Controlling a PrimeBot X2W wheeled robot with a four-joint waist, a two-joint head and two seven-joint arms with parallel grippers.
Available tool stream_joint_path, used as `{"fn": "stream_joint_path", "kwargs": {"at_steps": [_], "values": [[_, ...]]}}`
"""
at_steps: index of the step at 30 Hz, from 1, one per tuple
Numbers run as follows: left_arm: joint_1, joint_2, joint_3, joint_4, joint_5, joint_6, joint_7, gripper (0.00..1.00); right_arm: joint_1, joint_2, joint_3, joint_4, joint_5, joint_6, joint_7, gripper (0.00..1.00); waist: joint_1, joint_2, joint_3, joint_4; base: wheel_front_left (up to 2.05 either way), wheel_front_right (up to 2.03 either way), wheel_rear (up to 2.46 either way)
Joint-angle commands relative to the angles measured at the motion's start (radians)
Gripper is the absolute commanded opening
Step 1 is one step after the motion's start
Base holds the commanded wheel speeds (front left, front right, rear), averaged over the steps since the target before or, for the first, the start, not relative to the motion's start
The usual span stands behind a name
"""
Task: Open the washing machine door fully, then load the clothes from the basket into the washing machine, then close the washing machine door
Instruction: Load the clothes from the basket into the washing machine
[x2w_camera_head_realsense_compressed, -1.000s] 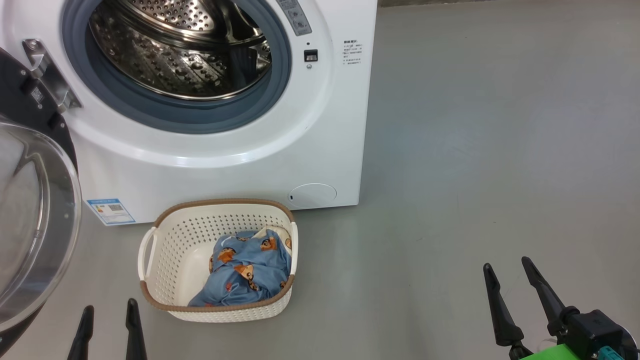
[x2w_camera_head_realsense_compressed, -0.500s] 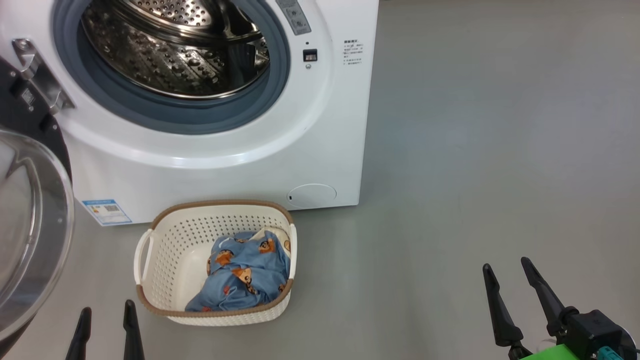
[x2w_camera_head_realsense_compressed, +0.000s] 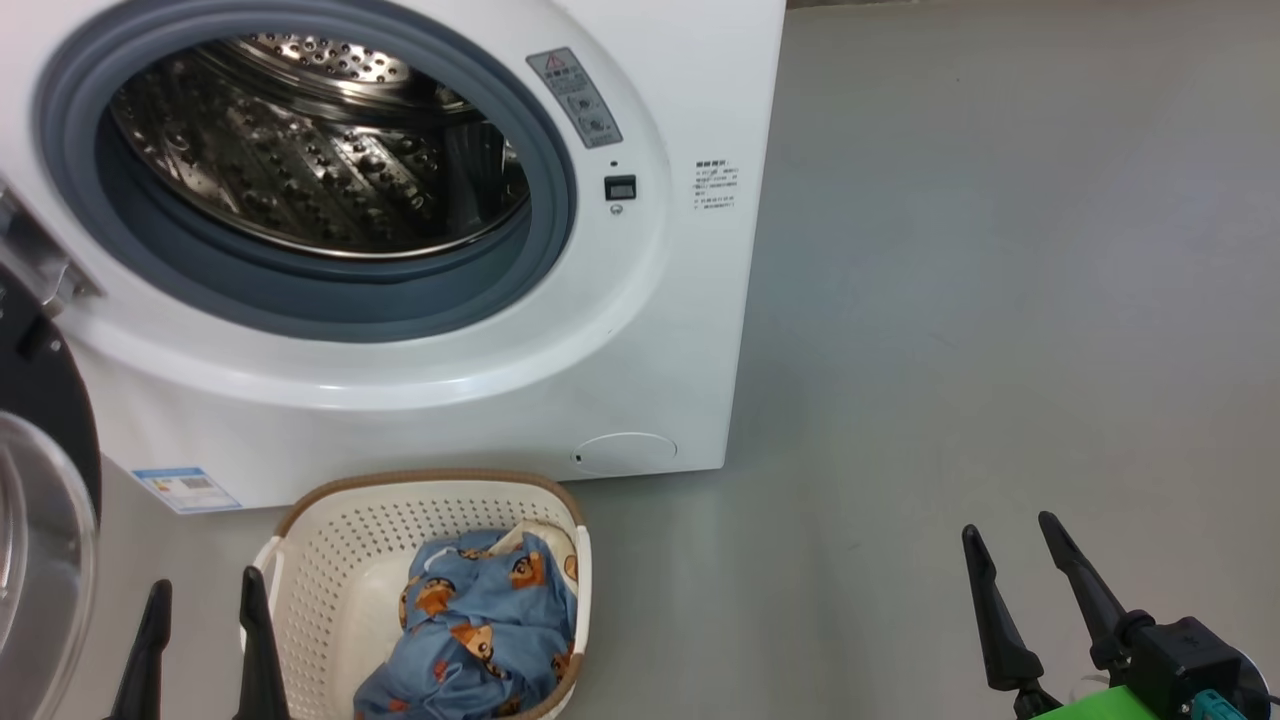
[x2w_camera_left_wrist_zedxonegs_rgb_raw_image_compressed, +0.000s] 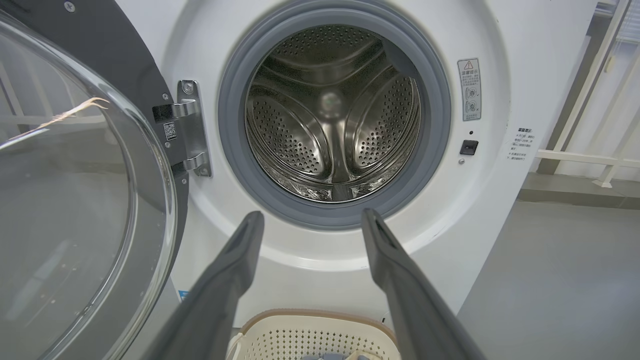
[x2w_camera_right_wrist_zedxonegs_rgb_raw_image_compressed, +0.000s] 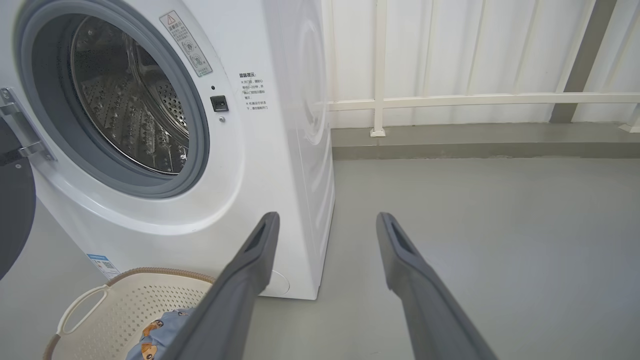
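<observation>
The white washing machine (x2w_camera_head_realsense_compressed: 640, 330) (x2w_camera_left_wrist_zedxonegs_rgb_raw_image_compressed: 500, 75) (x2w_camera_right_wrist_zedxonegs_rgb_raw_image_compressed: 260, 165) stands with its steel drum exposed. Its door (x2w_camera_head_realsense_compressed: 40, 520) (x2w_camera_left_wrist_zedxonegs_rgb_raw_image_compressed: 75, 190) hangs swung wide at the left, glass bowl facing out. On the floor before the machine sits the cream basket (x2w_camera_head_realsense_compressed: 330, 540) (x2w_camera_left_wrist_zedxonegs_rgb_raw_image_compressed: 310, 335) (x2w_camera_right_wrist_zedxonegs_rgb_raw_image_compressed: 115, 305) with the blue bear-print clothes (x2w_camera_head_realsense_compressed: 480, 630) (x2w_camera_right_wrist_zedxonegs_rgb_raw_image_compressed: 150, 340) heaped in its right half. My left gripper (x2w_camera_head_realsense_compressed: 205, 590) (x2w_camera_left_wrist_zedxonegs_rgb_raw_image_compressed: 310, 217) is open just left of the basket, empty. My right gripper (x2w_camera_head_realsense_compressed: 1010, 530) (x2w_camera_right_wrist_zedxonegs_rgb_raw_image_compressed: 325, 217) is open over bare floor far to the basket's right, holding nothing.
Grey floor (x2w_camera_head_realsense_compressed: 1000, 300) stretches wide to the right of the machine. A white railing (x2w_camera_right_wrist_zedxonegs_rgb_raw_image_compressed: 475, 100) and pale wall close off the far side. The door's hinge bracket (x2w_camera_left_wrist_zedxonegs_rgb_raw_image_compressed: 192, 127) sits on the machine's left front.
The head camera has shifted: machine and basket sit lower and further left in the picture, the drum showing more fully. Both grippers stay open in the same spots.
</observation>
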Motion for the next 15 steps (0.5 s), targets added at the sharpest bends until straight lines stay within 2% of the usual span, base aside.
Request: {"fn": "stream_joint_path", "kwargs": {"at_steps": [1, 6, 15], "values": [[-0.027, 0.015, 0.034, -0.029, 0.008, 0.006, -0.006, 1.0, -0.03, -0.008, 0.03, -0.021, 0.01, 0.003, -0.012, 1.0, -0.0001, -0.0001, 0.004, 0.0, 1.07, -1.07, 0.0], [-0.025, 0.015, 0.027, -0.027, -0.011, 0.003, -0.006, 1.0, -0.035, -0.008, 0.035, -0.02, 0.011, 0.003, -0.012, 1.0, -0.0001, -0.0001, 0.013, 0.0, 0.65, -0.65, 0.0], [-0.018, 0.015, 0.014, -0.023, -0.023, -0.002, -0.006, 1.0, -0.034, -0.008, 0.039, -0.012, 0.009, 0.003, -0.012, 1.0, -0.0001, -0.0001, 0.003, 0.0, 0.04, -0.04, 0.0]]}}
